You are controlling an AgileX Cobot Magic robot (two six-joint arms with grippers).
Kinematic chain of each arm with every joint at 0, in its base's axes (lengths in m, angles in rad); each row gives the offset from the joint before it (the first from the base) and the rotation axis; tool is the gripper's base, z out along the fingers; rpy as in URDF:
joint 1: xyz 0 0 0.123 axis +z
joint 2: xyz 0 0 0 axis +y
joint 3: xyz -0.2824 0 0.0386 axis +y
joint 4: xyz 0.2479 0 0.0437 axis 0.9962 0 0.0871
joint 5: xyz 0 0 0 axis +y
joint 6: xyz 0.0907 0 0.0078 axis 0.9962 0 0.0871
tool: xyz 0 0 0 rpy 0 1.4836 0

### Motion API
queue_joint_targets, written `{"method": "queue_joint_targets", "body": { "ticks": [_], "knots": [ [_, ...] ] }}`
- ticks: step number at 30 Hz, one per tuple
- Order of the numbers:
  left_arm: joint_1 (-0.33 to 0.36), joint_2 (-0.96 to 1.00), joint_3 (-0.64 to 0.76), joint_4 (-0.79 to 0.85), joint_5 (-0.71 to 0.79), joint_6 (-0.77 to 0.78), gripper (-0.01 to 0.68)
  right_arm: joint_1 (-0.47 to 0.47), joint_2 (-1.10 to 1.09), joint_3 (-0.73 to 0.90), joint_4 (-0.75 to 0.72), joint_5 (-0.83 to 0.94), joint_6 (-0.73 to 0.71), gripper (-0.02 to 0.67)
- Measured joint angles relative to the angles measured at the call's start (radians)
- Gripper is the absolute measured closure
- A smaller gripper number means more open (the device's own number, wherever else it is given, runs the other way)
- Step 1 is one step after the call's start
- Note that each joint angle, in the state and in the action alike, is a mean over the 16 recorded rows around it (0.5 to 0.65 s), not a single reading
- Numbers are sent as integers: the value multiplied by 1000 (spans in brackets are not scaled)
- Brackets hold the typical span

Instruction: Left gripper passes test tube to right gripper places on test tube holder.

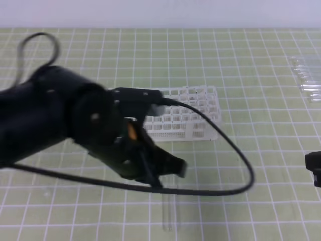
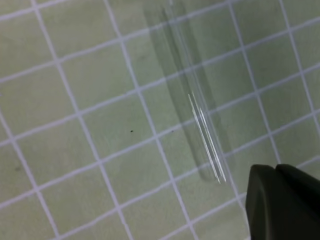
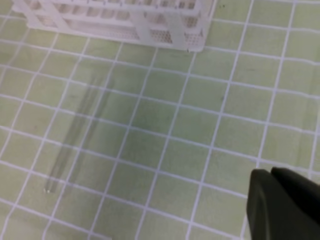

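The test tube (image 1: 168, 211) lies flat on the green grid mat near the front edge, held by nothing. In the left wrist view the test tube (image 2: 197, 110) runs diagonally, just up and left of the fingertips. My left gripper (image 1: 169, 173) hovers over the tube's far end, jaws shut and empty; its fingertips (image 2: 280, 200) fill the lower right corner. The white test tube holder (image 1: 188, 118) stands behind the left arm, partly hidden by it. The holder (image 3: 125, 22) and the tube (image 3: 75, 142) also show in the right wrist view. My right gripper (image 1: 315, 169) sits at the right edge, shut and empty.
A bunch of clear tubes (image 1: 307, 80) lies side by side at the far right of the mat. A black cable (image 1: 235, 150) loops from the left arm across the mat in front of the holder. The bulky left arm (image 1: 45, 115) fills the left side.
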Motion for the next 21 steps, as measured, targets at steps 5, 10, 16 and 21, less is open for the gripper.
{"method": "queue_joint_targets", "body": {
  "ticks": [5, 10, 16, 21],
  "knots": [
    [-44, 116, -96, 31, 64, -6, 630, 0, -1, 0, -15, 13, 5, 670],
    [-55, 189, -143, 28, 79, 16, 504, 0, -1, 0, -26, 24, 7, 670],
    [-55, 233, -158, 9, 73, -10, 355, 0, -2, 0, -35, 30, 15, 670],
    [-55, 241, -158, -9, 60, -79, 271, 0, -2, 1, -81, 30, 69, 670]
  ]
}}
